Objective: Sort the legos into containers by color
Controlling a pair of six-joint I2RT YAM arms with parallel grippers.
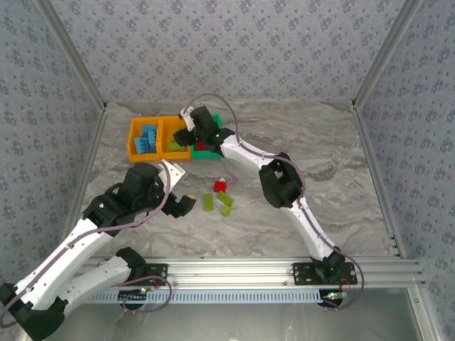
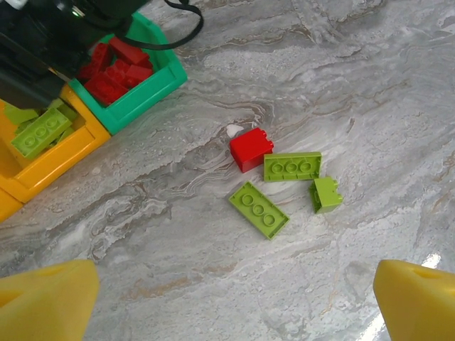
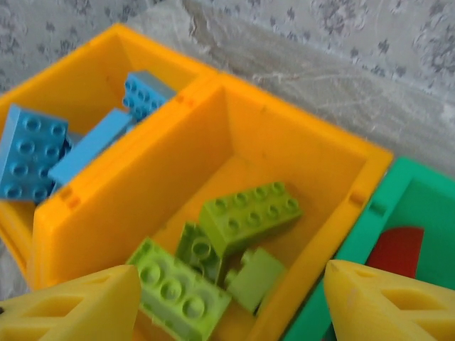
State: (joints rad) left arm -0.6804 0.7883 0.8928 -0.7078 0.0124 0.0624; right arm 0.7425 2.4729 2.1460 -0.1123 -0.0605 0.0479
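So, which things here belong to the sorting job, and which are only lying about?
For the job:
loose red brick
three loose lime bricks
left orange bin with blue bricks
middle orange bin with lime bricks
green bin with red bricks

Lying about:
small white scrap beside the loose red brick

No text, label, brand mark, number or sign can be read on the bricks [image 2: 259, 209], the bins [image 3: 128, 213] or the table [image 2: 355, 85].

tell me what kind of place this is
Probably a robot test cell in a lab, not a home: a left arm and right arm bolted to an aluminium rail, a marble-look tabletop fenced by patterned backdrop walls, and toy bricks with sorting bins as practice props.
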